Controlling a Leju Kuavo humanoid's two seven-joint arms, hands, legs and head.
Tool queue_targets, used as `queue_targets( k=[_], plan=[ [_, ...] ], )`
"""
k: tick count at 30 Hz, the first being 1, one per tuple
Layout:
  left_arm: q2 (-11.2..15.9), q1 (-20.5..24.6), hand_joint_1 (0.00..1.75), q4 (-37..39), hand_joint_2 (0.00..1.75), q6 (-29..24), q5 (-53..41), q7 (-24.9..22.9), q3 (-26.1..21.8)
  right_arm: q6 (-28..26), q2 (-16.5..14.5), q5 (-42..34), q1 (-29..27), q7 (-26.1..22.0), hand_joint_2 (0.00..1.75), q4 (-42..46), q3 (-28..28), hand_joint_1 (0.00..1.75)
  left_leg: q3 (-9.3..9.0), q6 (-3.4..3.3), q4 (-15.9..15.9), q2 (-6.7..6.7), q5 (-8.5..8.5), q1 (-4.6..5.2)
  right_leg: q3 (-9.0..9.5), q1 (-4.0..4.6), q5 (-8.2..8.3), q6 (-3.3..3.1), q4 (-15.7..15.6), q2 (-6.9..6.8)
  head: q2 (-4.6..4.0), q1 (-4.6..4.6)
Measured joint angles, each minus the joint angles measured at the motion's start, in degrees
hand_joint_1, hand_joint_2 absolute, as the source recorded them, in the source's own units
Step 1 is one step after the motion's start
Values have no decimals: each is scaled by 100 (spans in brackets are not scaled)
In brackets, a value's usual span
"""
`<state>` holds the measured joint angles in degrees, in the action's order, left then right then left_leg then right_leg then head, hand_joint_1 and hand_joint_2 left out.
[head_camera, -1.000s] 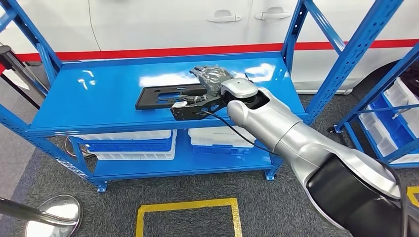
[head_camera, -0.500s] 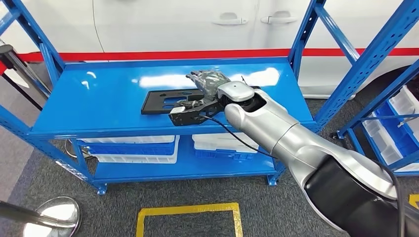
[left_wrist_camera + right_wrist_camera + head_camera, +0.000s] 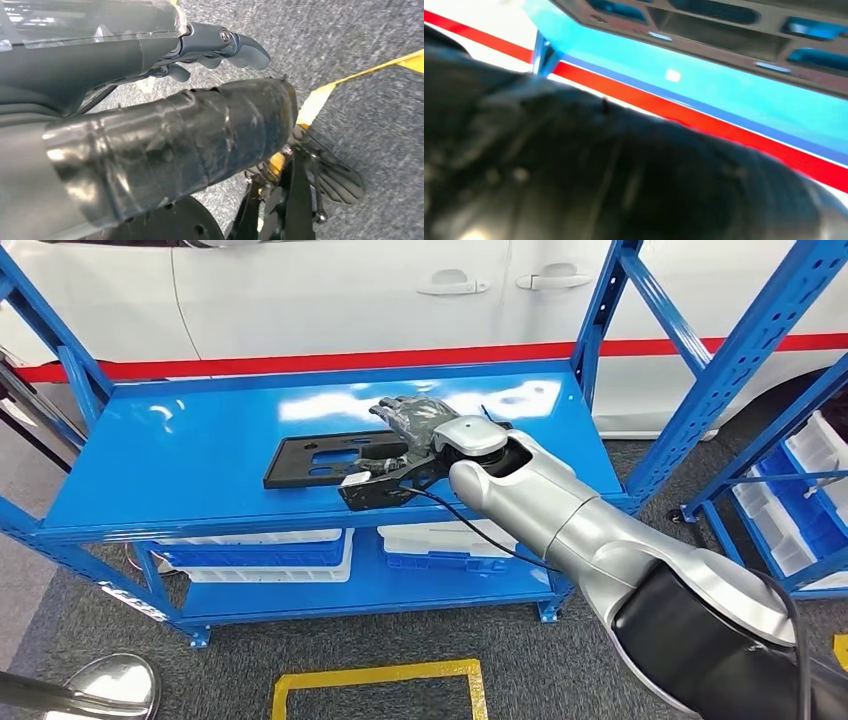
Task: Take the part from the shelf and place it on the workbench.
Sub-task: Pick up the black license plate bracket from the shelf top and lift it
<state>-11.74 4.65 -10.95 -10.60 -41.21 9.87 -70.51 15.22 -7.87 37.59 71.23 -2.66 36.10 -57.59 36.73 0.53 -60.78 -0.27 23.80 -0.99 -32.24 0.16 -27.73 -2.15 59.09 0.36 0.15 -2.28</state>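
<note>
The part [image 3: 325, 458] is a flat black plate with cut-outs, lying on the blue shelf's top board [image 3: 190, 455]. My right hand [image 3: 412, 418] reaches in from the right and lies over the part's right end, fingers stretched past its far edge. The fingers and thumb are open, not closed on it. In the right wrist view the part [image 3: 724, 20] is close ahead of the blurred dark hand. My left hand [image 3: 210, 42] hangs over grey carpet and holds nothing, its fingers apart.
A white car with a red stripe [image 3: 300, 300] stands behind the shelf. White and blue bins [image 3: 265, 545] fill the lower board. Blue posts [image 3: 600, 310] frame the shelf, another rack with bins [image 3: 800, 490] is at right, and yellow floor tape [image 3: 375, 680] lies in front.
The whole picture has shifted a little as the camera moved. My right hand stays over the part's right end, and the part has kept its place on the shelf.
</note>
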Motion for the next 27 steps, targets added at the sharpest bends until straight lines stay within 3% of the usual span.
queue_targets(
  k=[5,7,9,10,11,13,15,18,21,24,25,26,27],
  plan=[
    [-1,18,0,0,0,30,-16,-12,-8,-12,4,-41,-132,-62,0,11,-4,0,-135,-130,225,-18,72,-17,-32,15,-122,121,99,-6,0,3],
    [-2,7,0,0,0,31,-16,-12,-14,-15,11,-40,-152,-62,0,16,-4,0,-195,-187,256,-9,98,-33,-299,-6,-374,173,635,-11,0,8],
    [-2,9,0,0,0,31,-16,-12,-20,-14,24,-39,-202,-62,0,16,-4,0,-235,-221,255,-8,141,-31,-758,-32,-618,205,1403,-14,0,9],
    [-2,11,0,0,0,31,-17,-12,-22,-14,31,-38,-235,-62,0,15,-5,0,-262,-226,253,-12,167,-31,-926,-44,-615,213,1621,-15,-1,9],
    [-2,11,0,0,0,31,-17,-12,-25,-14,36,-37,-262,-62,0,15,-5,0,-299,-223,250,-16,198,-31,-993,-53,-489,213,1621,-16,-1,9],
    [-2,3,0,0,0,31,-19,-11,-28,-18,40,-37,-281,-66,0,15,-7,0,-402,-204,247,-23,276,-31,-803,-57,34,184,978,-18,0,9],
    [-6,-3,0,1,0,29,-26,-5,-33,-33,51,-38,-277,-76,0,14,-13,0,-475,-161,249,-25,342,-22,-523,-22,365,133,303,-15,0,9],
    [-10,16,0,0,0,20,-48,5,-36,-49,63,-58,-282,-98,0,14,-64,0,-478,-72,278,-24,363,-17,-386,29,314,76,33,-8,1,10],
    [-9,24,0,0,0,27,-72,10,-37,-61,66,-122,-294,-121,0,19,-93,0,-403,11,62,-4,505,-22,-274,-34,292,9,-78,-4,1,7],
    [-7,24,0,0,0,35,-94,11,-36,-86,66,-155,-352,-135,0,17,-103,0,204,66,-1000,-1,879,-28,-186,-42,236,-59,-104,-15,0,3],
    [-6,23,0,0,0,35,-98,10,-36,-91,66,-155,-391,-138,0,15,-106,0,399,77,-1263,-1,904,-28,-161,-38,208,-64,-99,-16,0,3],
    [-6,18,0,0,0,35,-100,8,-36,-95,66,-156,-426,-140,0,13,-107,0,494,81,-1322,0,814,-28,-129,-35,177,-64,-91,-14,1,3],
    [-5,12,0,0,0,35,-103,7,-37,-101,66,-156,-451,-142,0,11,-107,0,479,76,-1165,1,614,-28,-89,-34,140,-59,-80,-9,0,3]
  ],
)
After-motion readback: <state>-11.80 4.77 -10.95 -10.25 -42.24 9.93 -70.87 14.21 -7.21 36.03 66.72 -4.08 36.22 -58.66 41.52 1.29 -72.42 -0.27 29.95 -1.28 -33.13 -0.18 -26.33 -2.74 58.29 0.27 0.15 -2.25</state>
